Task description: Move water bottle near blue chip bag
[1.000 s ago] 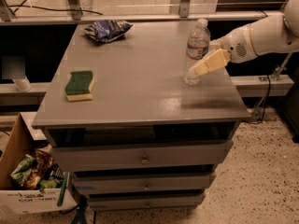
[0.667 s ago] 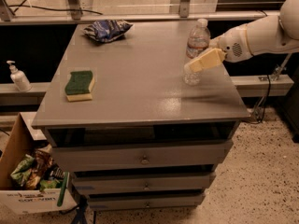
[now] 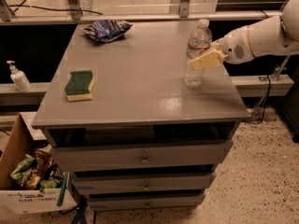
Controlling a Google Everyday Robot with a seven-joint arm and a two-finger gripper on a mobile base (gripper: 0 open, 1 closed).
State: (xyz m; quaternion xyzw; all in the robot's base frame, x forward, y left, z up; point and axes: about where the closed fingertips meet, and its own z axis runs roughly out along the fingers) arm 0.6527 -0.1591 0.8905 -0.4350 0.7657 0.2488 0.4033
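The water bottle [image 3: 197, 45] is clear with a white cap and stands upright near the right edge of the grey cabinet top [image 3: 140, 78]. My gripper [image 3: 208, 59] reaches in from the right at the bottle's middle height and overlaps it just below the label. The blue chip bag [image 3: 107, 30] lies wrinkled at the far left corner of the top, well away from the bottle and the gripper.
A green-and-yellow sponge [image 3: 80, 84] lies near the left edge of the top. A white pump-top bottle [image 3: 18, 77] stands on a ledge to the left. A cardboard box of snack bags [image 3: 28, 176] sits on the floor at lower left. Drawers are below the top.
The gripper has stayed at about the same height along the bottle, near its middle. The bottle still stands in the same spot. The view has not shifted, and the pump bottle still shows.
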